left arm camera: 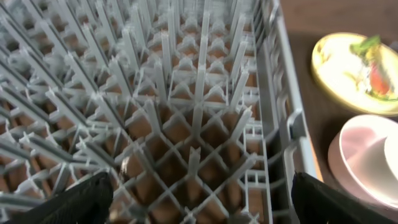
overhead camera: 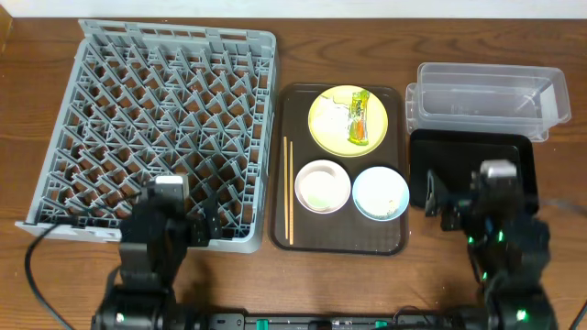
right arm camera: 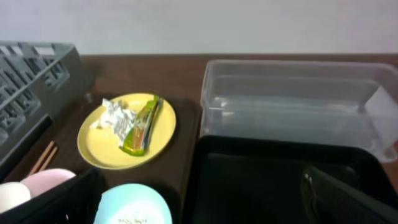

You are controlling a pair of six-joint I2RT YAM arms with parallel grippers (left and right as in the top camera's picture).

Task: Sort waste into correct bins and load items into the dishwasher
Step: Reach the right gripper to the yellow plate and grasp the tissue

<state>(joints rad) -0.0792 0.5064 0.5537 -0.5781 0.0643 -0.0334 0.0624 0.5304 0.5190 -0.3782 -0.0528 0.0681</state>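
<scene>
1. Rack (overhead camera: 165,119): sits at the left of the counter (overhead camera: 27,92), with no dishes among its pegs.
2. Left fingers (left arm camera: 81,200): spread wide, gripping nothing, and hovering over the rack's near right corner.
3. Brown tray (overhead camera: 303,229): sits just right of the rack and carries all the tableware.
   - Chopsticks (overhead camera: 288,188): lie along its left edge.
   - Plate (overhead camera: 348,120): at the far end, holding the wrapper (overhead camera: 358,117) with crumpled paper (overhead camera: 334,112) touching its left side.
   - Pink bowl (overhead camera: 323,186): at the near end, left, upright.
   - Blue bowl (overhead camera: 381,192): just beside the pink bowl on its right, upright.
4. Tub (overhead camera: 486,99): at the far right, with nothing in it.
5. Black tray (overhead camera: 459,151): directly in front of the tub, touching or nearly touching it.
6. Right fingers (right arm camera: 62,199): spread wide, gripping nothing, and hovering over the near part of the black tray.
</scene>
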